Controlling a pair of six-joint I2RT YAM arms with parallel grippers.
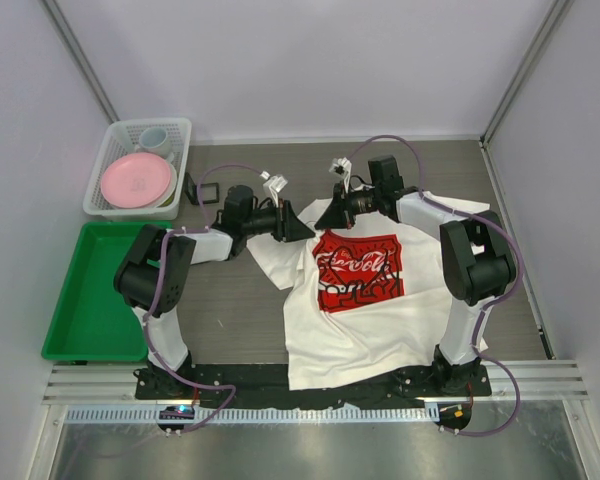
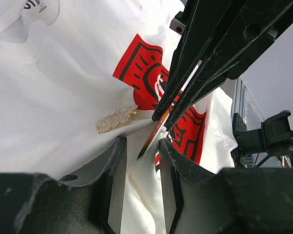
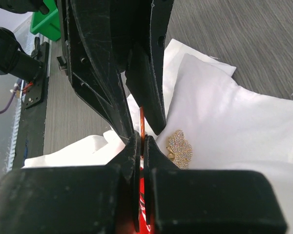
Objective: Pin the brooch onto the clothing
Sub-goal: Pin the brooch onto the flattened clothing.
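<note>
The white T-shirt (image 1: pixel 380 320) lies flat on the table with its red Coca-Cola print (image 1: pixel 358 268) facing up. A gold rhinestone leaf brooch (image 2: pixel 116 118) rests on the white chest fabric beside the print, and it also shows in the right wrist view (image 3: pixel 179 148). My right gripper (image 3: pixel 142 137) is shut on a thin, shiny metal piece at a raised fold of the shirt at the print's red edge (image 2: pixel 154 136). My left gripper (image 2: pixel 141 141) is open, with its fingers on either side of that fold's tip, close to the brooch. Both grippers meet at the shirt's upper left chest (image 1: pixel 315 228).
A white basket (image 1: pixel 185 135) holding a pink plate (image 1: pixel 136 180) and a cup (image 1: pixel 156 138) stands at the back left. A green tray (image 1: pixel 95 290) lies to the left of the left arm. A small black frame (image 1: pixel 208 192) sits near the basket.
</note>
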